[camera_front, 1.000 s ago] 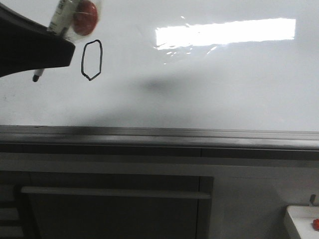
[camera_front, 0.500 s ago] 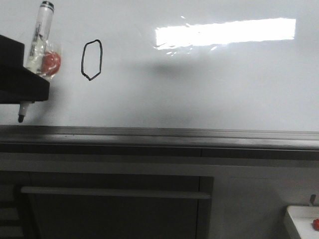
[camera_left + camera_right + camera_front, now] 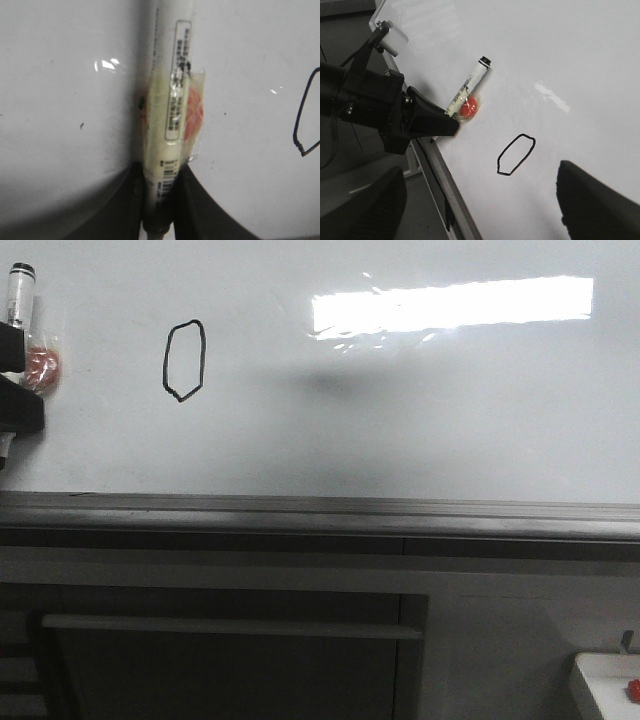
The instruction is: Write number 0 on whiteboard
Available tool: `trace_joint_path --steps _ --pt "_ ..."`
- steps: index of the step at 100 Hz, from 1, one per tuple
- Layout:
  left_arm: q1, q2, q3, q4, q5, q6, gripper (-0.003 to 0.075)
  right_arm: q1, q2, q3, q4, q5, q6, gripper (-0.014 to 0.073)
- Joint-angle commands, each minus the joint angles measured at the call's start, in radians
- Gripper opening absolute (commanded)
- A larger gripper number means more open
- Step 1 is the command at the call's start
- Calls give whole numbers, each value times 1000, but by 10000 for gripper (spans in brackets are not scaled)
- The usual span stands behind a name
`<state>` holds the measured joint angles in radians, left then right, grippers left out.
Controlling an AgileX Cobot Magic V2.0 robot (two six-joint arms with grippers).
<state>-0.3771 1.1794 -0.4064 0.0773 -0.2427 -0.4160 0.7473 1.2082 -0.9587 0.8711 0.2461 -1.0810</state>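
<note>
The number 0 [image 3: 184, 360] is a thin black closed loop on the whiteboard [image 3: 400, 410]; it also shows in the right wrist view [image 3: 516, 155] and partly in the left wrist view [image 3: 305, 117]. My left gripper [image 3: 159, 200] is shut on a white marker pen [image 3: 172, 95] with a red blob taped to it, at the far left edge of the front view [image 3: 18, 390]. The pen also shows in the right wrist view [image 3: 467, 89], to the side of the loop. My right gripper [image 3: 480, 210] is open and empty above the board, over its edge rail [image 3: 445, 185].
The whiteboard's grey metal rail [image 3: 320, 512] runs across the front. Below it is a dark cabinet panel with a grey bar [image 3: 230, 628]. A bright light glare [image 3: 450, 305] lies on the board. A white tray corner [image 3: 608, 685] with a red item is at lower right.
My left gripper with the marker pen has moved left, away from the loop, and now sits mostly off the front view's left edge. The loop is unchanged.
</note>
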Motion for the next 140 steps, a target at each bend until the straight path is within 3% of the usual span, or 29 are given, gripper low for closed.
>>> trace_joint_path --steps 1,40,47,60,67,94,106,113,120,134,140 --pt "9 1 -31 14 -81 -10 -20 -2 -25 -31 21 -37 -7 545" --pt "9 8 -31 20 -81 -10 -8 -2 -25 -31 21 -37 -7 545" --pt "9 8 -31 20 -81 -10 56 -2 -25 -31 21 -37 -7 545" --pt "9 8 -31 20 -81 -10 254 -2 -25 -31 21 -37 -7 545" --pt "9 8 -31 20 -81 -10 307 -2 -25 -31 21 -37 -7 545" --pt "9 -53 -31 64 -69 -10 309 -2 -29 -31 21 -42 -7 545" --pt "9 -127 -31 68 4 -10 309 -2 -43 -27 21 -37 -7 533" --pt "9 -179 -31 82 51 -10 306 -2 -60 -18 21 -37 -7 470" --pt "9 -232 -31 82 85 -10 290 -2 -82 -3 21 -43 -7 341" --pt "9 -360 -29 82 98 -10 195 -2 -142 51 21 -69 -7 -73" --pt "7 -417 -29 86 98 -10 121 -2 -173 79 24 -77 -4 -68"
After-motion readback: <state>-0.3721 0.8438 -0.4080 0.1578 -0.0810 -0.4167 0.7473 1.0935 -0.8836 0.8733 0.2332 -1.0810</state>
